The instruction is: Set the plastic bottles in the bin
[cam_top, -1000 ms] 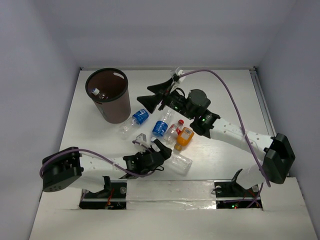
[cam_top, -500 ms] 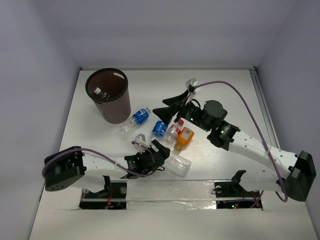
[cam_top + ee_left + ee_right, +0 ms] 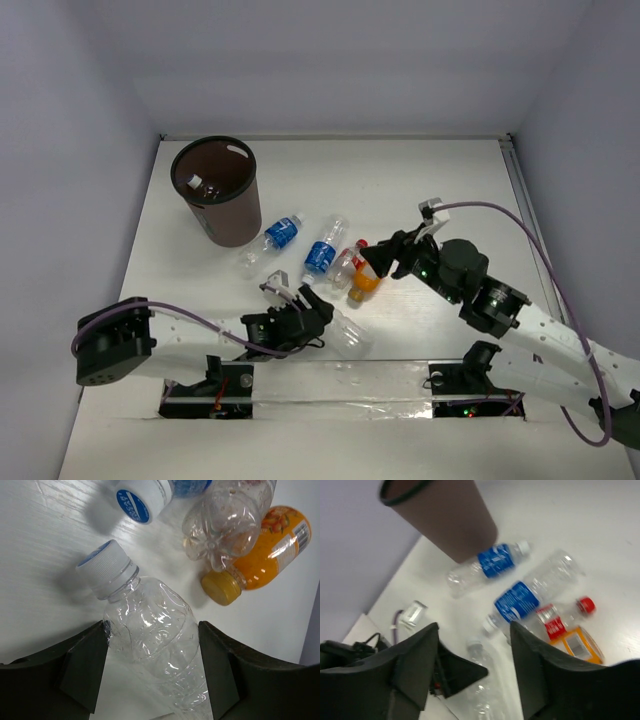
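Five plastic bottles lie on the white bench (image 3: 440,190). A sixth small bottle (image 3: 192,183) shows inside the dark brown round bin (image 3: 235,220), which stands upright at the far left.

The left tool (image 3: 152,630) brackets a clear crinkled bottle with a white cap (image 3: 145,605), which lies on its side near the front edge. Its fingers are spread to the bottle's width, with the pads at or just off its walls. Whether they bear on it I cannot tell.

The right tool (image 3: 472,627) is spread wide and empty. It is poised above the orange bottle with a white label (image 3: 577,647), the red-capped clear bottle (image 3: 555,620) and a blue-labelled clear bottle (image 3: 517,600). A second blue-labelled bottle (image 3: 492,561) lies just beside the bin's base.

Risks noted:
- The thin round wall may buckle or slip out as the left tool closes, sending the bottle rolling off the front edge.
- Both tools work near each other, so a lift by the left could meet a descent by the right.
- The clustered bottles touch, so a grab at one may scatter the others.
- An arm brushing the tapered bin could tip it.
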`<state>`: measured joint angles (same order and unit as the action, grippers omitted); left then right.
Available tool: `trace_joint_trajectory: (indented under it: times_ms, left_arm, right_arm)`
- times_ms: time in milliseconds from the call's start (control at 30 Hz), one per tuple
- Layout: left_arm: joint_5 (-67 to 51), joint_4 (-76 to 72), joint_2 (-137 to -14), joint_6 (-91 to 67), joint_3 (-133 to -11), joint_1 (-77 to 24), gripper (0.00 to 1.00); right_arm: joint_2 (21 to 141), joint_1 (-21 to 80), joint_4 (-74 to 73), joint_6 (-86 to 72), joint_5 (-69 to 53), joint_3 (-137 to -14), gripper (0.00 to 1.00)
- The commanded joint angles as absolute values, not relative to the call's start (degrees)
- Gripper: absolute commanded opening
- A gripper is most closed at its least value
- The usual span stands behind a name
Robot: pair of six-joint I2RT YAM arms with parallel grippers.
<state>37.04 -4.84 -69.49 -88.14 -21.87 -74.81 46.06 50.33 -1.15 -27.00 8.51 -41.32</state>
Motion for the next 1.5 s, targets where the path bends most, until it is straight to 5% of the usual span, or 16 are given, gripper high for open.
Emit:
trace_joint_trajectory:
  times_ms: [0, 67, 200, 267, 300, 333, 467, 700, 900, 1167, 1467]
  left_arm:
    - [38.8, 7.8, -65.9, -83.9, -22.9, -77.9, 0.47]
    - [39.7, 10.3, -63.1, -80.7, -25.3, -79.2, 0.45]
    - [42.9, 15.6, -53.8, -74.9, -31.2, -82.0, 0.40]
    - [45.7, 18.9, -51.0, -72.5, -35.5, -82.0, 0.40]
    - [46.6, 19.5, -48.3, -71.2, -36.8, -82.0, 0.40]
    - [48.3, 19.8, -47.0, -68.1, -39.0, -82.0, 0.39]
    - [53.0, 19.2, -42.5, -60.1, -43.5, -82.0, 0.38]
    - [60.9, 15.4, -44.6, -40.5, -55.7, -76.7, 0.39]
    - [53.4, 1.3, -51.8, -20.8, -63.4, -62.9, 0.40]
    - [41.1, 5.8, -65.6, -13.5, -78.6, -39.0, 0.40]
    - [45.0, 8.9, -70.9, -7.0, -85.2, -29.0, 0.40]
  right_arm:
    - [44.1, 50.8, -12.0, -34.1, 18.2, -38.0, 0.61]
    - [43.9, 50.8, -15.4, -38.2, 21.1, -35.6, 0.44]
    - [43.2, 50.1, -15.3, -42.1, 22.4, -33.7, 0.35]
    - [44.1, 48.4, -15.5, -43.0, 22.8, -33.7, 0.42]
    - [44.6, 47.9, -15.6, -43.2, 22.9, -33.7, 0.50]
    - [45.1, 47.4, -15.4, -43.8, 22.8, -33.7, 0.69]
    - [48.0, 42.9, -12.4, -44.4, 20.0, -31.9, 0.96]
    - [55.3, 34.9, -2.1, -42.9, 9.2, -30.5, 1.00]
    - [63.5, 34.9, 5.3, -43.5, 4.8, -31.2, 1.00]
    - [69.6, 34.9, 11.1, -43.8, 3.3, -29.1, 1.00]
    - [70.8, 34.9, 12.7, -42.9, 4.3, -28.0, 1.00]
